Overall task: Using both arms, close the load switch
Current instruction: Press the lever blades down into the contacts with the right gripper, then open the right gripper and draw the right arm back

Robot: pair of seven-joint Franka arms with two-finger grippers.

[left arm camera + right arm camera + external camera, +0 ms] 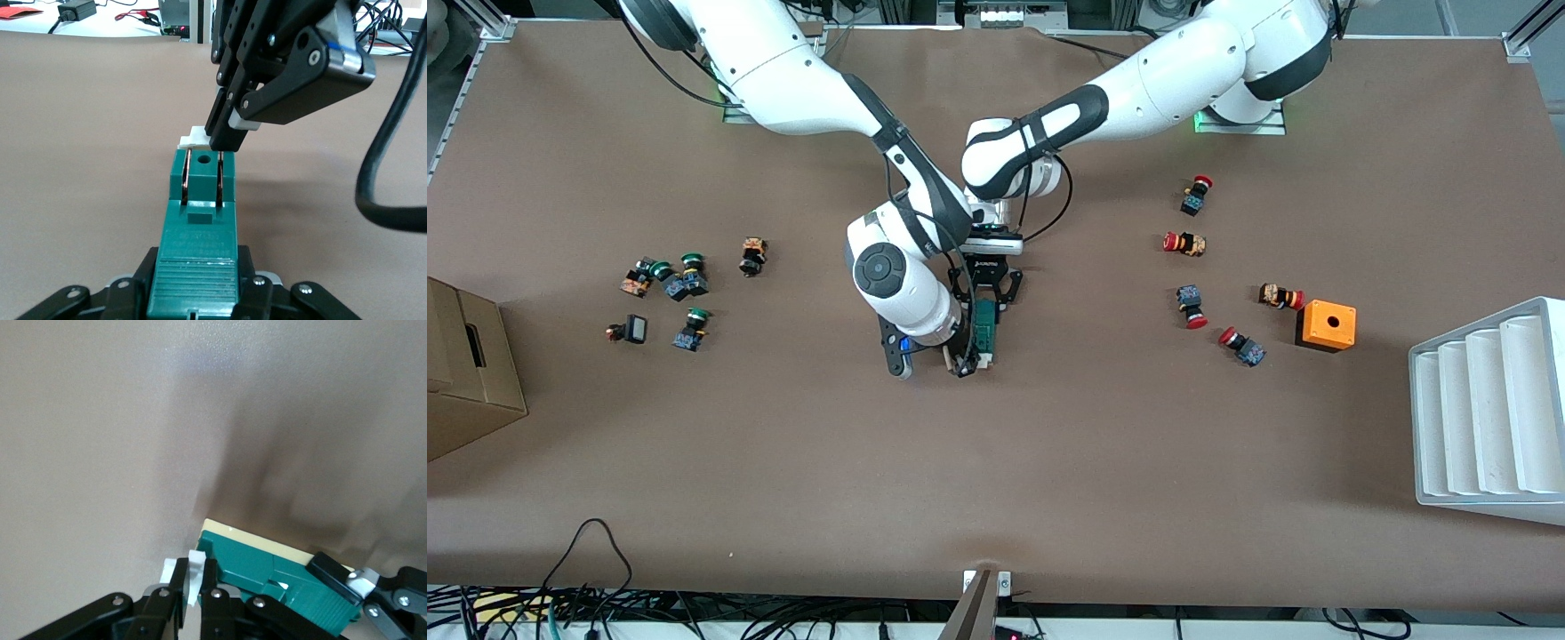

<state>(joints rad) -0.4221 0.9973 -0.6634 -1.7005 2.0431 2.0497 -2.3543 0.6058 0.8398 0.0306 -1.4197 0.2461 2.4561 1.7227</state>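
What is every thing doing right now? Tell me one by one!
load switch: held at mid-table, white tab at its end.
left gripper: jaws shut on the switch's green body.
right gripper: jaws shut on the white tab.
red push buttons: lying loose toward the left arm's end.
green push buttons: lying loose toward the right arm's end.
orange box: upright, hole facing up.

You see two white arms point(1165, 76) with black bands at the joints. Thin black cables run along them. Each black gripper has linked bars with silver screws. The right gripper point(223, 137) has white finger pads and a blue light near its wrist.
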